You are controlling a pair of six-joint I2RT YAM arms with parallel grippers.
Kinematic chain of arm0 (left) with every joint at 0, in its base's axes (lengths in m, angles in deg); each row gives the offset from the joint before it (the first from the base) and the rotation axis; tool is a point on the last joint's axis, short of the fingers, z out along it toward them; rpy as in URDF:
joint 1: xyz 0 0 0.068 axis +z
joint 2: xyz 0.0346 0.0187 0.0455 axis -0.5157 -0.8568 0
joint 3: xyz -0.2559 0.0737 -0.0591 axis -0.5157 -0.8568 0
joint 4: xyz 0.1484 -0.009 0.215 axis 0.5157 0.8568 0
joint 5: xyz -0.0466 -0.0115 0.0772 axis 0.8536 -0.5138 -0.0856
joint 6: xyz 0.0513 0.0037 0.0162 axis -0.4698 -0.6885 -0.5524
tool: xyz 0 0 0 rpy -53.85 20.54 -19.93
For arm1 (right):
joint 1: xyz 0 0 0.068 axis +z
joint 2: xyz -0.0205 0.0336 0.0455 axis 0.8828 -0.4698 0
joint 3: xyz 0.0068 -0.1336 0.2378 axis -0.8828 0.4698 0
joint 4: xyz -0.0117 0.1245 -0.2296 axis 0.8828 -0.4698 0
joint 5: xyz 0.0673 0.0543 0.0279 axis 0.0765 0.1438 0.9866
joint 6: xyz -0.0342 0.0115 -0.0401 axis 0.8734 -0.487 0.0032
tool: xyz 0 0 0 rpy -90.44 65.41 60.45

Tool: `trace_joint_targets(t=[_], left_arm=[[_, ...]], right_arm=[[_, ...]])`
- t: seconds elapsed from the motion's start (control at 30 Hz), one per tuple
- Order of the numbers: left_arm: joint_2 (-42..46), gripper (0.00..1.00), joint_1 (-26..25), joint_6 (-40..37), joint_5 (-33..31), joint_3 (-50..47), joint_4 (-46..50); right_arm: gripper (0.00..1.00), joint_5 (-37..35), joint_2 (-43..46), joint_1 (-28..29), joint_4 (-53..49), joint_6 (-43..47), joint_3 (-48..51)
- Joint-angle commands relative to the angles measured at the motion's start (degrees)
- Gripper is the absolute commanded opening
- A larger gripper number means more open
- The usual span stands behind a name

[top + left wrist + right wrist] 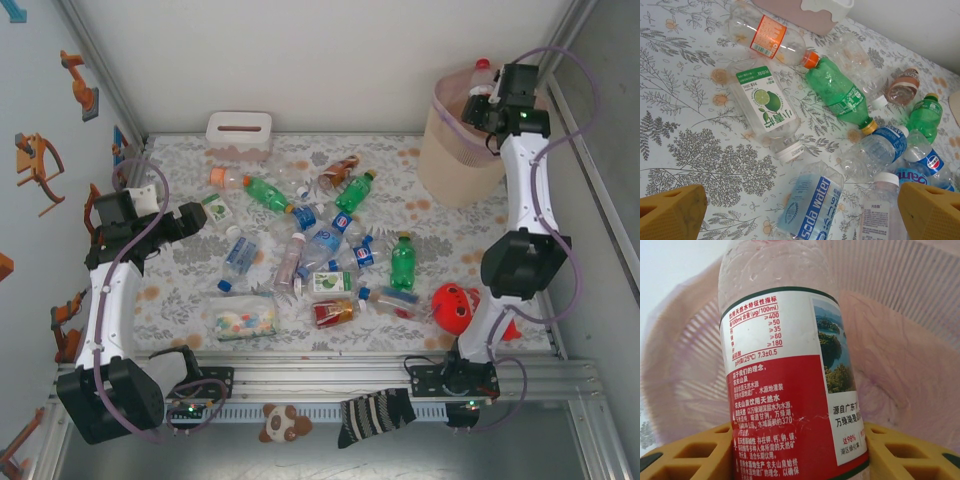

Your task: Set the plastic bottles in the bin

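Blue-labelled bottle [809, 209] reads "soda water"; red-labelled bottle [790, 390] "7.3±0.5".

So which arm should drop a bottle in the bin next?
Right. The right pincer grips a red-labelled bottle above the bin; the left pincer hangs open over bottles lying on the table.

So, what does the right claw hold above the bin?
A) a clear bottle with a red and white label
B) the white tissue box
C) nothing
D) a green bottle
A: the right wrist view shows the right claw clamped on a clear bottle with a red and white label, with the bin behind it.
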Motion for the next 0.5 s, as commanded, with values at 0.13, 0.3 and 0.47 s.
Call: trace_joint_targets(t=[0.13,0.3,0.47], left_arm=[[1.20,0.97,0.38,0.18,0.04,-0.25,-0.16],[1.16,0.97,0.38,0.17,0.13,-0.27,-0.16],[0.92,0.97,0.38,0.22,0.22,-0.27,-0.14]], right_arm=[[0.54,-3.85,-1.98,-0.50,-0.74,0.98,-1.56],[0.59,-4.83,-2.79,-0.51,-1.26,0.88,-1.61],[0.65,-4.58,-2.56,-0.50,-1.87,1.24,-2.26]])
